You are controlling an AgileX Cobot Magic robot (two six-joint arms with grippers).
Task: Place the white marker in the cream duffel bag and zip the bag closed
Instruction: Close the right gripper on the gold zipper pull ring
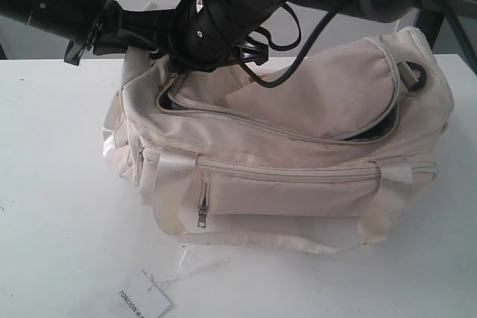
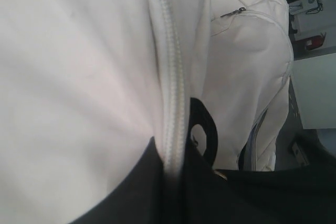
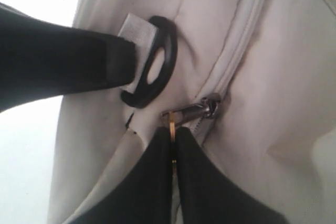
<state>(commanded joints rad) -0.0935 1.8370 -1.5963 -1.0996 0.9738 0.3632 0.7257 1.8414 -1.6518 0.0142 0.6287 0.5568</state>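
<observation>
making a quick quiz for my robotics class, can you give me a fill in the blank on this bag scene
1. The right gripper is shut on the gold ____ of the zipper pull.
2. The top zipper of the cream duffel bag is partly ____.
3. A paper tag lies on the ____ table.
Missing words: keyring; open; white.
</observation>
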